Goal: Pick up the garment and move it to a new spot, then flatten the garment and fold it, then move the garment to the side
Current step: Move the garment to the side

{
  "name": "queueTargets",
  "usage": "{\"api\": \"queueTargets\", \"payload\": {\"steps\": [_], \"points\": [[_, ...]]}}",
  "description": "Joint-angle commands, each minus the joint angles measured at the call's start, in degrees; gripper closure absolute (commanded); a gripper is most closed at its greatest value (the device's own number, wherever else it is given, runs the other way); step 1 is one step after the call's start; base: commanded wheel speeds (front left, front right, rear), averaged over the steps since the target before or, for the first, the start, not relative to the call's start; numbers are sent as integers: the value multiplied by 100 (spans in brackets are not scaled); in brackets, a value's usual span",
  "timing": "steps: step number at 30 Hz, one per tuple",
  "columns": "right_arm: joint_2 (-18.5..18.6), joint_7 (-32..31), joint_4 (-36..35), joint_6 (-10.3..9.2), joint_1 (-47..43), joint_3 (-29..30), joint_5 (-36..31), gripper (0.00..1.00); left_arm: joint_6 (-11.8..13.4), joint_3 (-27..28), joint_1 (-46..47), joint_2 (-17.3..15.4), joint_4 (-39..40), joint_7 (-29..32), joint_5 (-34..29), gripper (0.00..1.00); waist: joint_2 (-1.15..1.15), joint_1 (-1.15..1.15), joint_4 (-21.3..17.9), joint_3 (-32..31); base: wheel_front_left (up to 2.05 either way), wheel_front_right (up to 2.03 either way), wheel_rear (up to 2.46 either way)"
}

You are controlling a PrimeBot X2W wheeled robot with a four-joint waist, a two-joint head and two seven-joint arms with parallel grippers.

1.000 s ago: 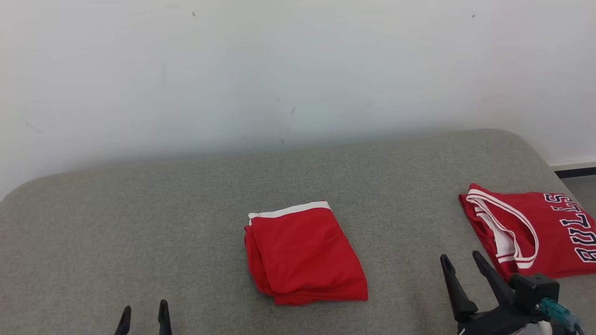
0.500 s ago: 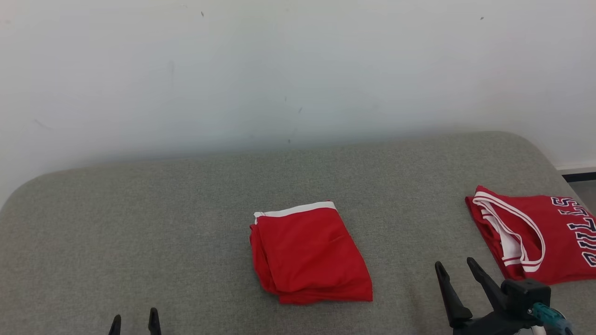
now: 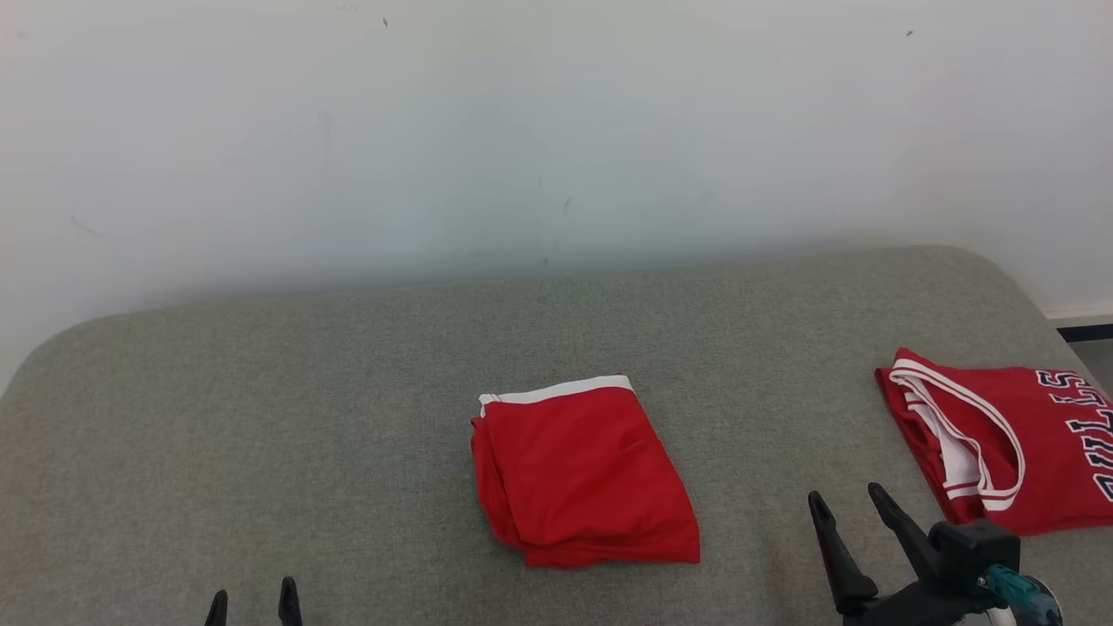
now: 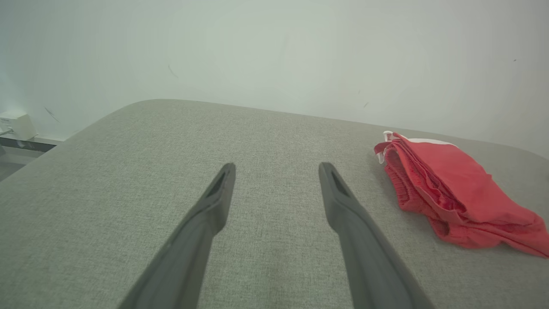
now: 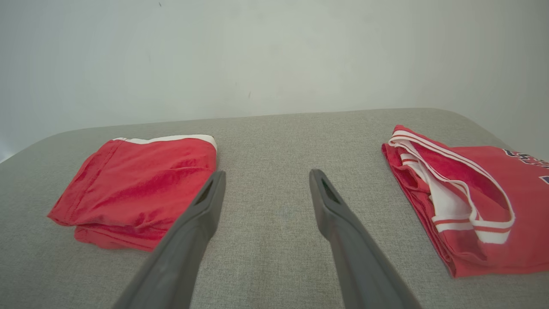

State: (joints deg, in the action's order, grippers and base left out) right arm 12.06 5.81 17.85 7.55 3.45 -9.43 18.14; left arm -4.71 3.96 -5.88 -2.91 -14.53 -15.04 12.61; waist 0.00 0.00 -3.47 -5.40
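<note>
Lying folded, the red garment point(image 3: 587, 474) rests on the grey pad point(image 3: 304, 391).

Parts listed: left end effector point(image 3: 252, 598), two long matte dark-grey fingers point(image 4: 214, 201) tapering to blunt tips, each with a narrow recessed slot near the tip; right end effector point(image 3: 844, 494), identical slotted fingers point(image 5: 330, 206), rising from a black boxy wrist housing point(image 3: 974, 543) fitted with a teal cable connector point(image 3: 1013, 584).

Bright, even, nearly shadowless light (source unseen); wrist views look slightly soft, perhaps edge-distorted.
</note>
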Motion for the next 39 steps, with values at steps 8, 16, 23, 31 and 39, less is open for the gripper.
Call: {"api": "queueTargets", "payload": {"steps": [8,16,23,31,39], "points": [[-61,-46,15,-16,-14,29,-76,0,2,-21,-62,2,25,-17,-47,0,0,0,54,10,0,0,0],[87,-863,148,-16,653,-205,62,0,30,-171,-73,1,83,-16,38,0,0,0,252,98,0,0,0],[-45,-1923,777,-16,1518,-118,123,0,35,-293,42,0,115,-16,34,0,0,0,571,285,0,0,0],[-557,-2878,1870,-16,2437,403,-286,0,5,-452,229,2,156,-17,49,0,0,0,1131,652,0,0,0],[-802,-3119,2771,-16,2922,1224,-1054,0,-3,-559,409,1,165,-17,79,0,0,0,1472,1003,0,0,0]]}}
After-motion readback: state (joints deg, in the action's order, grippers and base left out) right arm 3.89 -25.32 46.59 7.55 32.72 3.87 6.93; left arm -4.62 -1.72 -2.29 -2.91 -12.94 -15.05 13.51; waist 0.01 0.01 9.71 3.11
